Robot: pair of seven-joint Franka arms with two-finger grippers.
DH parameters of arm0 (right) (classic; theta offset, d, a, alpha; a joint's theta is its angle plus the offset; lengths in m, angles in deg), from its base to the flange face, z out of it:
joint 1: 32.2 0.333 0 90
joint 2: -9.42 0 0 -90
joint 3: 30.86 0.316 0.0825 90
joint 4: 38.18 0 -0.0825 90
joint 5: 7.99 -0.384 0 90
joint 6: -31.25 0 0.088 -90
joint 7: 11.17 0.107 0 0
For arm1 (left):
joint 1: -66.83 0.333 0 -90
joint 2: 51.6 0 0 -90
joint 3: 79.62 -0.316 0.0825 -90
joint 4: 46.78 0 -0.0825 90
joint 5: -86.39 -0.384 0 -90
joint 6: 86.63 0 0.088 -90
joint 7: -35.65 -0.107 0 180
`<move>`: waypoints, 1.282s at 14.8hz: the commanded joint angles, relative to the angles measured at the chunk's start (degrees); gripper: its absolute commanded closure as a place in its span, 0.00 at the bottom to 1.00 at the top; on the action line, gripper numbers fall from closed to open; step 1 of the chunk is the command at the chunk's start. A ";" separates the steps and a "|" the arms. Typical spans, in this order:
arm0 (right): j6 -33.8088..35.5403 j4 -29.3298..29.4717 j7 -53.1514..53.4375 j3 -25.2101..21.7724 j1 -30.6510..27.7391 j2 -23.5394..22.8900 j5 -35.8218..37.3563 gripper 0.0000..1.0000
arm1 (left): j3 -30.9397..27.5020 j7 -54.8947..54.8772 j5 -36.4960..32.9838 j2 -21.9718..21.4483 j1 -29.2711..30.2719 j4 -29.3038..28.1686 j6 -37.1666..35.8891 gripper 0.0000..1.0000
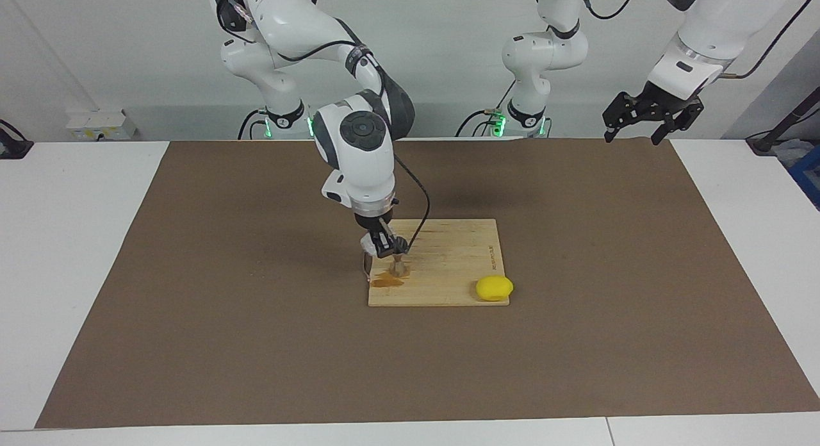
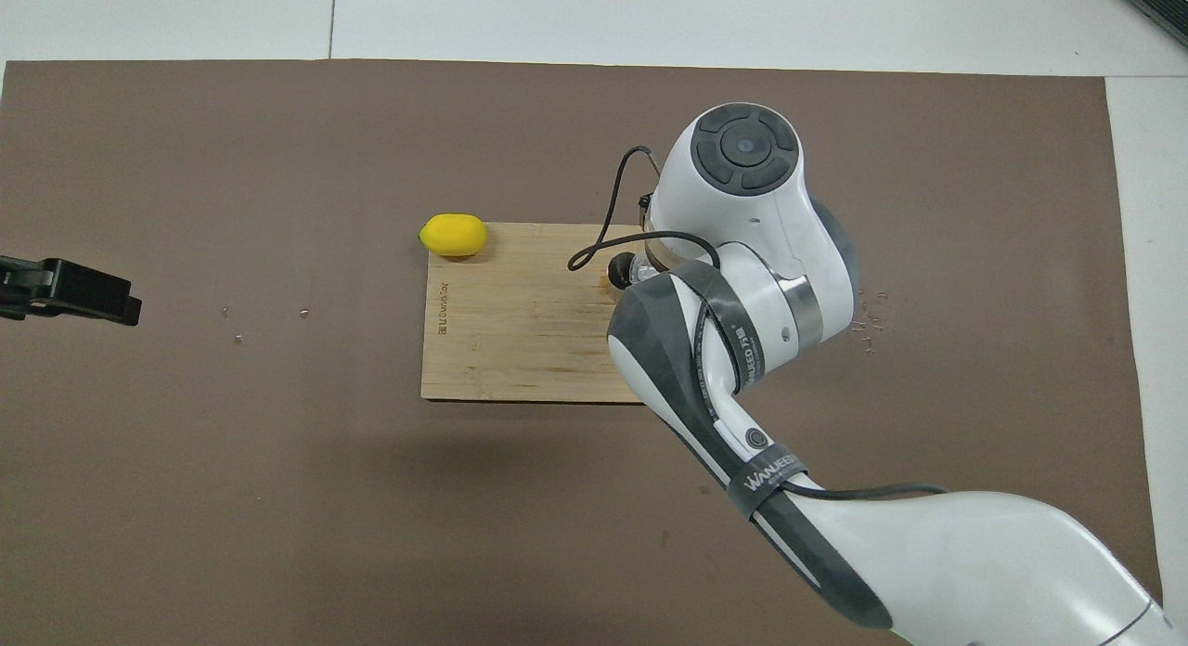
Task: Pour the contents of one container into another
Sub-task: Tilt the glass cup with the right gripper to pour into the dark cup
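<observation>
Clear textured glass cup (image 1: 369, 243) | clenched in right hand (image 1: 383, 246) | over hourglass steel jigger (image 1: 398, 265)

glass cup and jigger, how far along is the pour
Done: the right claw is shut on the glass cup and has it over the jigger on the cutting board. In hand: the pour itself; brown liquid lies on the board. Left: setting the cup down. The left claw waits, open.

The right hand (image 1: 383, 246) tips the glass cup (image 1: 369, 243) over the jigger (image 1: 398, 264) on the board (image 1: 448, 266).
</observation>
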 commanded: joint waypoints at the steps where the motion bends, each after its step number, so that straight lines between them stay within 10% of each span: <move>1: 0.45 2.35 1.62 -0.04 0.21 -1.27 2.38 1.00 | -0.38 -0.54 -1.02 -0.67 -0.45 -0.45 -0.78 0.00; 19: -3.77 3.49 4.43 0.05 2.40 -1.63 11.79 1.00 | -0.38 -0.54 -1.02 -0.67 -0.36 -0.45 -0.78 0.00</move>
